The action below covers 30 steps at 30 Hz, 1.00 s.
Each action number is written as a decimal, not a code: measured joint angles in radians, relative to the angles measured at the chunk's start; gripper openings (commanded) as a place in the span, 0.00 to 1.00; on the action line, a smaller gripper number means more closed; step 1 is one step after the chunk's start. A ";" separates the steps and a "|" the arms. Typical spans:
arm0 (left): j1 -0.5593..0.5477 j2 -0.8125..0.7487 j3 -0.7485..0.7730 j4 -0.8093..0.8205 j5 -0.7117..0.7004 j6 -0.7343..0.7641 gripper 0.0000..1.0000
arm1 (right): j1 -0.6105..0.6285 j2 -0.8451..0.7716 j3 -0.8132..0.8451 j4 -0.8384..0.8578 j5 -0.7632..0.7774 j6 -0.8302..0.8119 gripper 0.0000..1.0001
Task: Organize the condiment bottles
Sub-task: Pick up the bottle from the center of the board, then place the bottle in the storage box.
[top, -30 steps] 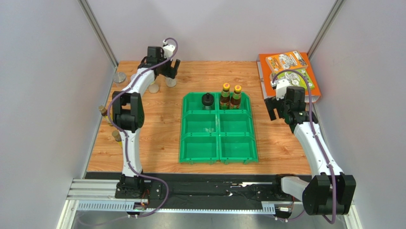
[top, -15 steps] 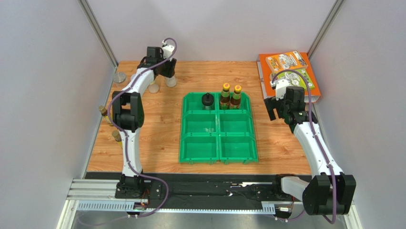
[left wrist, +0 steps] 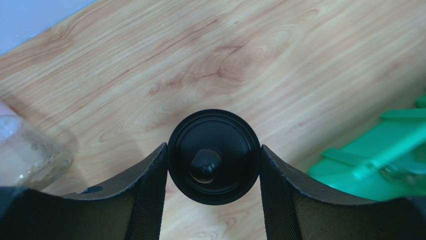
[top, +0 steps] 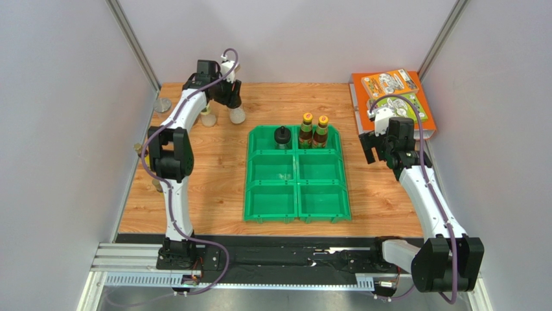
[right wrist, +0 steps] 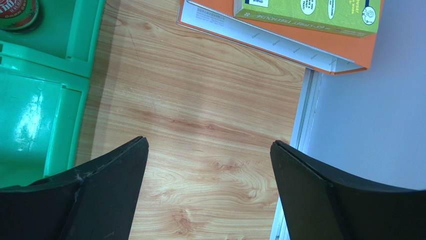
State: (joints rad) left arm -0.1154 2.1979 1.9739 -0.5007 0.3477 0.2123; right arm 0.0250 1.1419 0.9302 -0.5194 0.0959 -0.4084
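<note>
My left gripper (left wrist: 214,161) is shut on the black cap (left wrist: 214,156) of a clear jar (top: 238,115), with a finger pressed to each side of the cap. In the top view the jar hangs under the left gripper (top: 231,98) at the back left of the table. The green bin (top: 272,170) holds a black-capped jar (top: 282,137) and two yellow-capped brown bottles (top: 313,130) in its far compartments. My right gripper (top: 379,150) stands open over bare wood to the right of the bin, nothing between its fingers (right wrist: 110,175).
More jars stand at the back left: a clear one (top: 208,118) and a silver-capped one (top: 162,104). Two small bottles (top: 138,149) sit at the table's left edge. Orange and green books (top: 392,91) lie at the back right. Walls close in both sides.
My left gripper has closed on the black-capped jar and carried it a little to the right and toward the front. The right arm has not moved.
</note>
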 measured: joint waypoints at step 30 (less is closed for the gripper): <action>-0.252 -0.435 -0.507 0.062 0.092 0.017 0.00 | 0.000 -0.025 0.000 -0.012 -0.020 0.000 0.95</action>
State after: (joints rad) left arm -0.3676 1.7630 1.4670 -0.4389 0.4400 0.2291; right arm 0.0250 1.1172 0.9302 -0.5312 0.0761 -0.4080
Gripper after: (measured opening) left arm 0.644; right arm 0.952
